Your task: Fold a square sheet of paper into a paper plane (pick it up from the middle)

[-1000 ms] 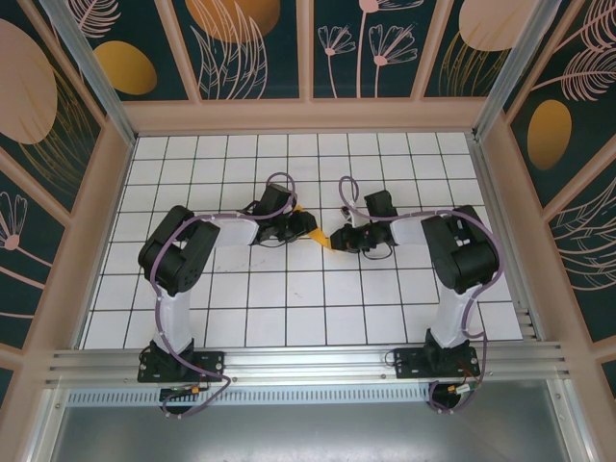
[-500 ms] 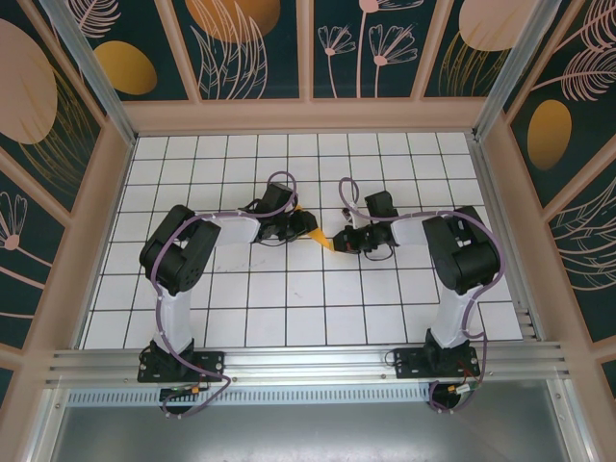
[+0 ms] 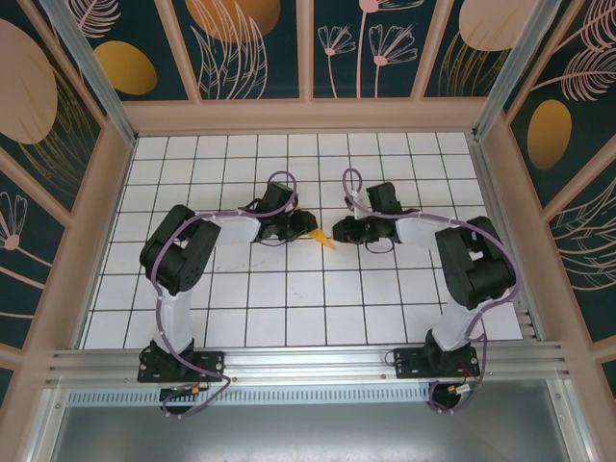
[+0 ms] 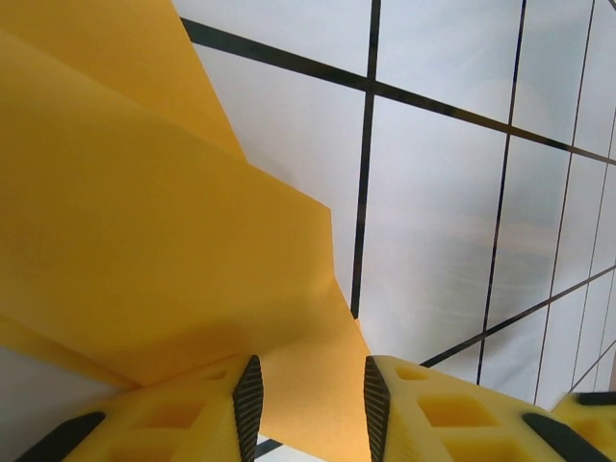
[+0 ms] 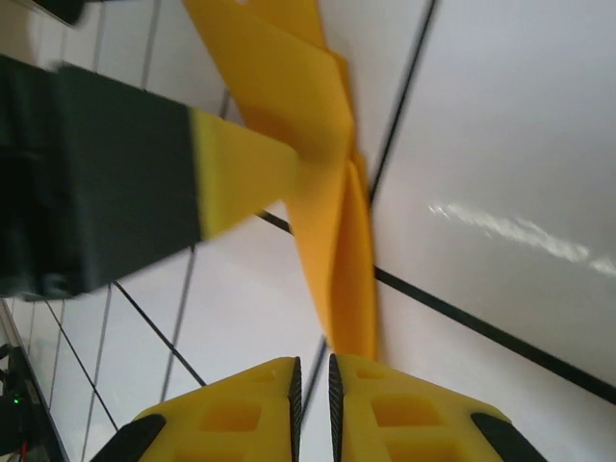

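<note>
At table centre, plane (image 3: 318,234) is folded to a dart. Left gripper (image 4: 308,390) is part open over it; right gripper (image 5: 311,385), at 3 o'clock, is nearly closed, empty.

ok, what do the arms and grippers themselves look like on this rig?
Both arms pair white tube links with bulky black joint housings, and a lilac cable loops loosely along each one. The left gripper and right gripper have yellow plastic fingers with moulded rectangular pockets and black ribbed pads on the inner faces. Black base brackets bolt to an aluminium rail.
</note>
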`<act>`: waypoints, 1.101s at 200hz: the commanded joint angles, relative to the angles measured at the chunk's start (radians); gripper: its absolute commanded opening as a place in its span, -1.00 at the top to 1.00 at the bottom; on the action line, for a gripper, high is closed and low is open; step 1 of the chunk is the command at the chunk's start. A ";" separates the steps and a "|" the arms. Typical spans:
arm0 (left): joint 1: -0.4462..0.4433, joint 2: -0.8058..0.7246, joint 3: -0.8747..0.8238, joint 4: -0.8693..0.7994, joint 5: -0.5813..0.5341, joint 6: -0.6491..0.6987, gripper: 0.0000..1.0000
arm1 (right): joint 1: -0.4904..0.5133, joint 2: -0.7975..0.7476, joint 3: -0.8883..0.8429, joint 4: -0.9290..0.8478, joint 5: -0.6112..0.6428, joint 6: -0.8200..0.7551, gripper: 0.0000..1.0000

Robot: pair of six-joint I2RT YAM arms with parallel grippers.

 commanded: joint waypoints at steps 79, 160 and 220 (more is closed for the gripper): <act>0.011 0.045 0.000 -0.076 -0.084 0.037 0.32 | 0.083 0.157 0.149 -0.099 0.037 0.013 0.86; 0.011 0.050 0.008 -0.089 -0.094 0.042 0.32 | 0.068 0.182 0.117 -0.170 0.099 -0.017 0.89; 0.011 0.054 0.016 -0.102 -0.100 0.047 0.32 | 0.047 0.197 0.098 -0.181 0.132 -0.022 0.91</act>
